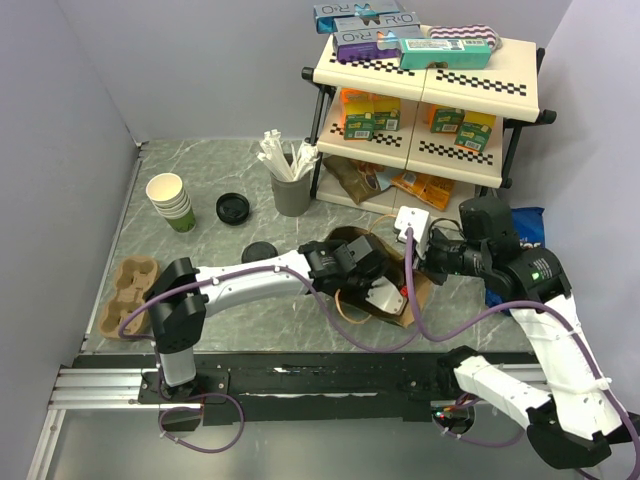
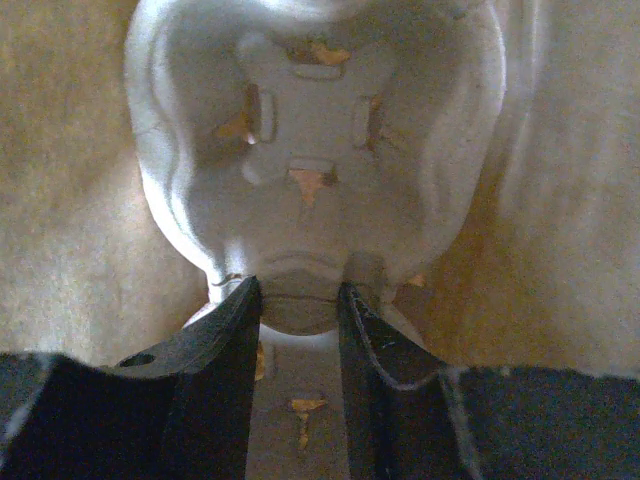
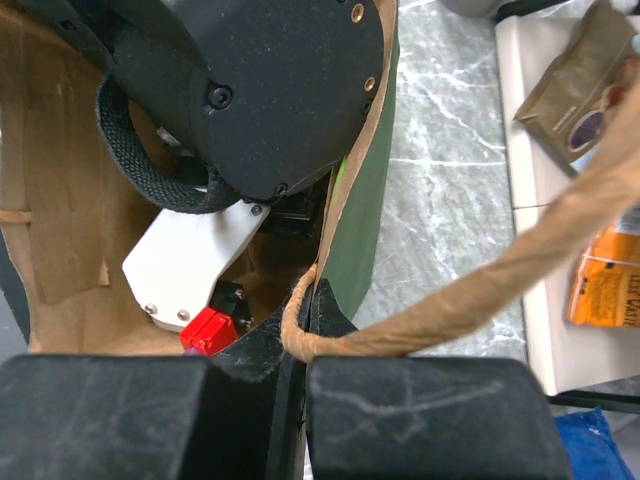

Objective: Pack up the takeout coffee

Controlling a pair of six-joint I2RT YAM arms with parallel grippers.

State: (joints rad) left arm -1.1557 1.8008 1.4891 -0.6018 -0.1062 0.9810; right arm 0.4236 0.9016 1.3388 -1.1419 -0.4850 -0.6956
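A paper bag (image 1: pixel 421 292), brown inside and green outside (image 3: pixel 376 200), lies open at mid table. My left gripper (image 1: pixel 356 276) reaches into it. In the left wrist view it (image 2: pixel 297 300) is shut on the near ridge of a pale moulded cup carrier (image 2: pixel 310 130) inside the bag. My right gripper (image 1: pixel 411 260) is shut on the bag's rim beside its twine handle (image 3: pixel 470 300), as the right wrist view (image 3: pixel 312 300) shows. A round black lid (image 1: pixel 258 250) shows just behind the left arm; I cannot tell whether the dark green cup is under it.
A second cup carrier (image 1: pixel 130 290) lies at the left front. A stack of lidless cups (image 1: pixel 172 200), a loose black lid (image 1: pixel 232 207) and a grey holder of white cutlery (image 1: pixel 291 190) stand at the back. A snack shelf (image 1: pixel 430 100) stands at the back right.
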